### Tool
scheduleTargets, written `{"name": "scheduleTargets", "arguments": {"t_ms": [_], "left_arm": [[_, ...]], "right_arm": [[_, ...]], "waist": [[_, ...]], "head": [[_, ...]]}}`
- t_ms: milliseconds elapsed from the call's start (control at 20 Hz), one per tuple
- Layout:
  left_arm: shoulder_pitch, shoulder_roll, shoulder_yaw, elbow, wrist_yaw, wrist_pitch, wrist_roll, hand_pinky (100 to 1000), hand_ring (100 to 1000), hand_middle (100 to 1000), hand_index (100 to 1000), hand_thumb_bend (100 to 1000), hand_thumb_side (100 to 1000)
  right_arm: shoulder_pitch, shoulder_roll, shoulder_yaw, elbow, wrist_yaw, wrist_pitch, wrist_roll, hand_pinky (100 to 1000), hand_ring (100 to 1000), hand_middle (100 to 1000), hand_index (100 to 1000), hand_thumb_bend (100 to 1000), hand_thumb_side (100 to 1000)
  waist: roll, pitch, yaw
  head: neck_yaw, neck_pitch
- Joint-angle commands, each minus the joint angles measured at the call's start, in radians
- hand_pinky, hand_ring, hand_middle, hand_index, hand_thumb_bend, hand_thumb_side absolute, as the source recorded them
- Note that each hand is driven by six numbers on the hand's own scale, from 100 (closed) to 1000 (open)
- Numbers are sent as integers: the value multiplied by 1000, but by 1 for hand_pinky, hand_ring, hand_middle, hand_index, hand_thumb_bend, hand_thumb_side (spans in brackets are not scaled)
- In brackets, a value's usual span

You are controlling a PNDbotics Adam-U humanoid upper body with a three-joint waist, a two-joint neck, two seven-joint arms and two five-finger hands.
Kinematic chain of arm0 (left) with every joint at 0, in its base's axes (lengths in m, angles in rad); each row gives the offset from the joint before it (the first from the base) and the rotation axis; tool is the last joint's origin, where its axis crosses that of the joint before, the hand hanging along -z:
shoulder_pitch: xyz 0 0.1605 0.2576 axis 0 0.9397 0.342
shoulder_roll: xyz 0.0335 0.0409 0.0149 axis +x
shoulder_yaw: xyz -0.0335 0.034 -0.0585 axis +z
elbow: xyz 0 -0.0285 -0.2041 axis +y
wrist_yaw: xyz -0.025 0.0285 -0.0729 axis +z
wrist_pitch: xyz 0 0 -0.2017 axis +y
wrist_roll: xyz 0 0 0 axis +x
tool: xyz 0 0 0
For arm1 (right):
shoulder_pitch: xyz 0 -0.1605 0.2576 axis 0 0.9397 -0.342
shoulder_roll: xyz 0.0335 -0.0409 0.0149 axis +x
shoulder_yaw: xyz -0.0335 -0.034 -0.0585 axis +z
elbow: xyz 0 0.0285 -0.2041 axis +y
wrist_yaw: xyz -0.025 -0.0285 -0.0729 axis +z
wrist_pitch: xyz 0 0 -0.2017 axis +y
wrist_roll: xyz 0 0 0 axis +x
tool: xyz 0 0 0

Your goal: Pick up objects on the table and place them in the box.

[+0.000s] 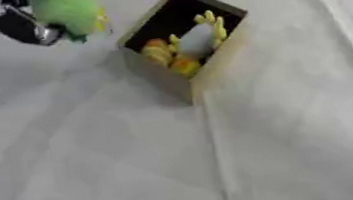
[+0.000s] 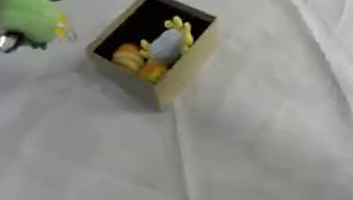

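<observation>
Up at the far left corner of the table: my left hand (image 1: 22, 26), black with silver joints, raised above the cloth.
Left hand state: I hold a green soft toy (image 1: 66, 9); it lies against the hand, but the picture is blurred there and I cannot tell how far my fingers curl round it.
Green toy: bright green with a yellow patch on the side turned away from my hand, towards the box; clear of the cloth, its shadow falling on the table below it.
Box (image 1: 218, 57): tan cardboard, open at the top, dark inside, standing corner-on to me, just to the right of my hand and a little nearer to me; not touching the toy.
Inside the box: a pale grey-white rounded thing (image 2: 167, 44) with yellow pieces along its top, and beside it, on the side nearer my hand, orange and yellow lumps (image 2: 131, 57) I cannot make out further.
Table (image 1: 93, 166): covered in a creased white cloth.
Right hand: I cannot see it in either view.
</observation>
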Motion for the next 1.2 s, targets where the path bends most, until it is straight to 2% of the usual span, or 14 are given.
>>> {"name": "scheduleTargets", "arguments": {"t_ms": [50, 200, 450, 700, 900, 950, 1000, 1150, 1200], "left_arm": [[-68, -89, 24, 73, 6, -22, 12, 729, 633, 584, 677, 170, 100], [-111, -173, 41, 177, -3, -47, 30, 731, 635, 588, 682, 162, 100], [-148, -270, 74, 369, -63, -92, 68, 730, 638, 594, 687, 175, 100], [-157, -327, 97, 512, -120, -135, 95, 732, 647, 602, 694, 193, 108], [-161, -359, 119, 597, -183, -152, 109, 750, 672, 623, 715, 247, 129], [-162, -367, 128, 620, -203, -154, 115, 761, 687, 638, 729, 279, 150], [-163, -375, 137, 640, -223, -159, 120, 786, 721, 681, 770, 349, 234], [-163, -386, 165, 663, -257, -191, 142, 841, 812, 811, 875, 516, 412], [-162, -385, 171, 656, -261, -202, 148, 847, 821, 821, 888, 546, 440]], "right_arm": [[-24, -5, -5, -15, -5, 0, 4, 914, 782, 642, 823, 100, 523], [-37, 4, -1, -15, -9, -1, 11, 915, 782, 642, 822, 100, 523], [-57, 16, 2, -15, -13, -4, 16, 915, 783, 642, 821, 100, 523], [-69, 25, 1, -15, -17, -7, 16, 915, 783, 643, 821, 100, 524], [-75, 32, 0, -15, -20, -7, 14, 915, 783, 643, 820, 100, 524], [-76, 34, 0, -15, -21, -7, 14, 915, 783, 643, 820, 100, 524], [-77, 35, 0, -15, -22, -8, 14, 915, 783, 643, 820, 100, 524], [-75, 38, -2, -15, -22, -6, 14, 916, 783, 642, 819, 100, 524], [-72, 39, -3, -15, -23, -5, 13, 916, 783, 642, 819, 100, 524]], "waist": [[0, -24, -7], [1, -21, -20], [1, -11, -39], [3, -2, -53], [3, 0, -61], [3, 0, -62], [3, 0, -64], [2, 0, -66], [2, 0, -66]], "head": [[6, 8], [15, 9], [28, 3], [32, 0], [37, 0], [38, 0], [40, 0], [40, -2], [39, -2]]}}
